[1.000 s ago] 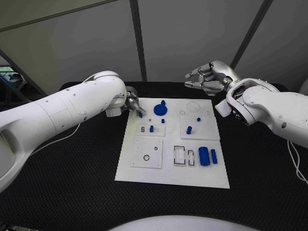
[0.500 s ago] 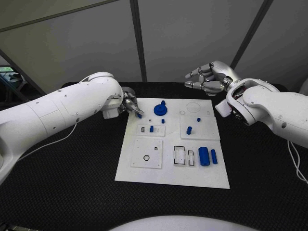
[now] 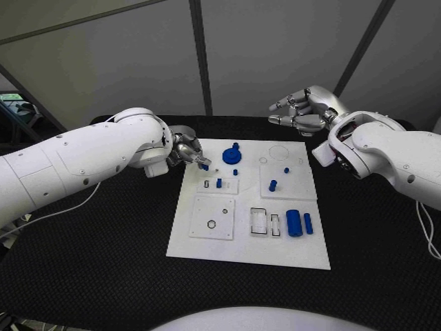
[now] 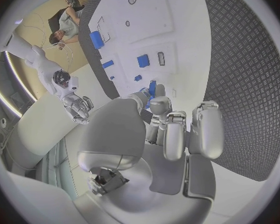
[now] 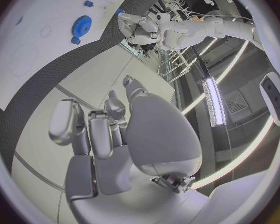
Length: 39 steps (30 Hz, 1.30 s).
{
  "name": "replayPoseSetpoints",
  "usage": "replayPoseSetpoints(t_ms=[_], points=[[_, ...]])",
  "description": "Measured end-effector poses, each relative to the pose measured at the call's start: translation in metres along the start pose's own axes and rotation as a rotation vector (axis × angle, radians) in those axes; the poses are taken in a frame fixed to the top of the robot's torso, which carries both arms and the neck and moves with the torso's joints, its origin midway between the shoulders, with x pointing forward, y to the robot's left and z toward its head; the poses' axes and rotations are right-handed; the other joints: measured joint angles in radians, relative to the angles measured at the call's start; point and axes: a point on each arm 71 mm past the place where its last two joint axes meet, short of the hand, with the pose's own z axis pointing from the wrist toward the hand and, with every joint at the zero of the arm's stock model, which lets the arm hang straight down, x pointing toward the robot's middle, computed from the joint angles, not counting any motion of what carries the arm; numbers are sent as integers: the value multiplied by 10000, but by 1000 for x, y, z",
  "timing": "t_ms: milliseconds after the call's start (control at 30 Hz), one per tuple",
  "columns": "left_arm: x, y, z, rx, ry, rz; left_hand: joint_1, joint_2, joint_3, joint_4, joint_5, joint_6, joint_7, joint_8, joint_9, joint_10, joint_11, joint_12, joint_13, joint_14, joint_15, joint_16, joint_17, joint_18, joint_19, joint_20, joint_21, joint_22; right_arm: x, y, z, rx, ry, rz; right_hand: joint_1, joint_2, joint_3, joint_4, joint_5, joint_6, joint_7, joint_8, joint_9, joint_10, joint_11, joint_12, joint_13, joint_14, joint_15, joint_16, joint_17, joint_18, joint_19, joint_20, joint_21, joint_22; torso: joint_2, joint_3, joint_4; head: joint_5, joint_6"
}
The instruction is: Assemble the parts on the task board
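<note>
Fingertips (image 4: 154, 100) of left robot hand (image 3: 188, 149) pinch blue part (image 4: 152, 87).

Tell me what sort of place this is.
Probably a robotics lab or test cell. A white task board with small blue parts lies on a black table, grey partition panels stand behind it, and a cable trails over the table.
</note>
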Motion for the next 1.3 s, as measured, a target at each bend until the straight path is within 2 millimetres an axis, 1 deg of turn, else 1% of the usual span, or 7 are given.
replayPoseSetpoints(t_ms=[67,333,500,567,667,900,1300], points=[[4,0,-4,104,-4,-28,-67,-67,145,-53,-2,0,0,0,32,49,15,0,-15,0,0,0,0,0,33,-33,0,0,0,0,0,10,-8,-5,0,0,0,0,0,0,0,0,0,0,0,0,0,0,0,0,0,-1,0,0,0,0,-2,2,0,8,-8],[18,6,-11,168,-106,-77,-131,-130,237,-17,-6,24,-24,58,32,71,-1,0,-15,0,1,0,0,0,72,1,60,0,-1,-1,0,22,-17,-11,0,0,0,0,0,0,0,0,0,0,0,0,0,0,0,0,8,0,0,0,0,0,-5,2,-1,65,-24],[25,8,-11,128,-213,-7,-132,-130,273,4,-10,40,-39,58,36,116,-16,0,-14,0,1,0,0,1,71,1,60,0,-1,-1,0,25,-19,-13,0,0,0,0,0,0,0,0,0,0,0,0,0,0,0,0,8,0,0,0,0,0,9,2,-17,86,-34],[28,7,-11,122,-268,44,-185,-183,275,2,-11,40,-39,58,47,117,-16,0,-14,19,-18,0,0,0,71,1,60,0,-1,-1,0,26,-20,-18,0,0,0,0,0,0,0,0,1,0,0,0,0,0,0,0,7,0,0,0,0,0,17,1,-23,93,-34],[30,8,-10,68,-379,129,-185,-183,340,-62,-12,40,-39,57,54,117,-15,0,-14,35,-33,0,0,0,71,1,60,0,-1,-1,0,24,-19,-32,0,0,0,0,0,0,0,0,1,0,0,0,0,0,0,0,7,0,0,0,0,0,24,1,-29,106,-39],[39,10,-6,-110,-507,447,-238,-235,402,-42,-14,39,-39,56,92,118,-15,0,-14,35,-33,0,0,1,107,-35,60,0,-1,-1,0,15,-12,-53,0,0,0,0,0,0,0,0,1,0,0,0,0,0,0,0,6,0,0,0,0,0,31,1,-30,111,-74],[40,8,-5,-239,-603,865,-240,-237,428,-67,-21,39,-38,48,80,118,-12,0,-13,35,-33,0,0,0,106,-35,59,0,-1,-1,0,1,-2,-78,0,0,0,0,0,0,0,0,1,0,0,1,0,0,0,0,5,0,0,0,0,1,31,-1,-31,122,-125]])
